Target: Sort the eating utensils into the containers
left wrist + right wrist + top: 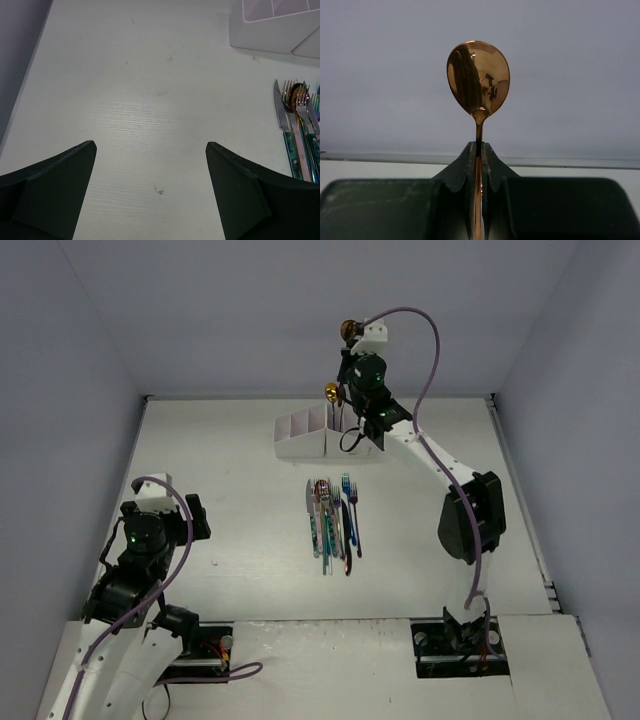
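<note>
The right end effector [478, 150] is closed on the thin stem of a copper-gold spoon [478, 80]. The spoon stands upright between the fingers, bowl at the top, against the grey back wall. In the top view the right arm stretches to the far side of the tabletop [230, 490], with its wrist raised at the right end of the white organiser box [300, 440], whose slanted dividers show from above. Most of the other utensils [333, 520] lie side by side in a tight bundle near the middle of the tabletop, just in front of the box, with a blue fork [350, 502] on the bundle's right side. The left end effector [150, 145] is wide open and gripping nothing, above bare tabletop well to the left of the bundle. Its wrist view shows a knife [280, 107] and fork heads at the right edge.
</note>
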Controlling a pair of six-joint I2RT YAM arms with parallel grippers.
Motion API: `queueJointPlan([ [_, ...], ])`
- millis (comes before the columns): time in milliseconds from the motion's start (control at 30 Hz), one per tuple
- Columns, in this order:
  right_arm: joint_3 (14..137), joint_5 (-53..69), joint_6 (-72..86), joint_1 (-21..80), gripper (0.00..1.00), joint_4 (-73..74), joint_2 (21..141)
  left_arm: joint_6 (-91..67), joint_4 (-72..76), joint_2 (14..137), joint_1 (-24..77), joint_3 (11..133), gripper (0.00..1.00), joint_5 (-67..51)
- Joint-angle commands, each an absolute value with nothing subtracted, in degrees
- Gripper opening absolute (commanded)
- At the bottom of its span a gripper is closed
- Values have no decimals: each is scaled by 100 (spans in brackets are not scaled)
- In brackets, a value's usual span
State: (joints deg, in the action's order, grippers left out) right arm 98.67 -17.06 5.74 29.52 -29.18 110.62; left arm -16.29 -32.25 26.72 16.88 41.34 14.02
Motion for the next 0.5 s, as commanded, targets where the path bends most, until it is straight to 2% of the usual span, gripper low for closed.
queueJointPlan([
  [0, 10107, -1658, 275, 2848, 0, -4301, 11643, -1579, -2815, 2731, 1705, 4157, 90, 1462],
  [333, 9785, -1527, 496, 2813, 1, -4621, 12324, -1573, -2785, 2724, 1705, 4166, 90, 1405],
  [467, 9491, -1510, 554, 2849, 7, -4692, 12199, -1573, -2777, 2714, 1705, 4166, 90, 1398],
])
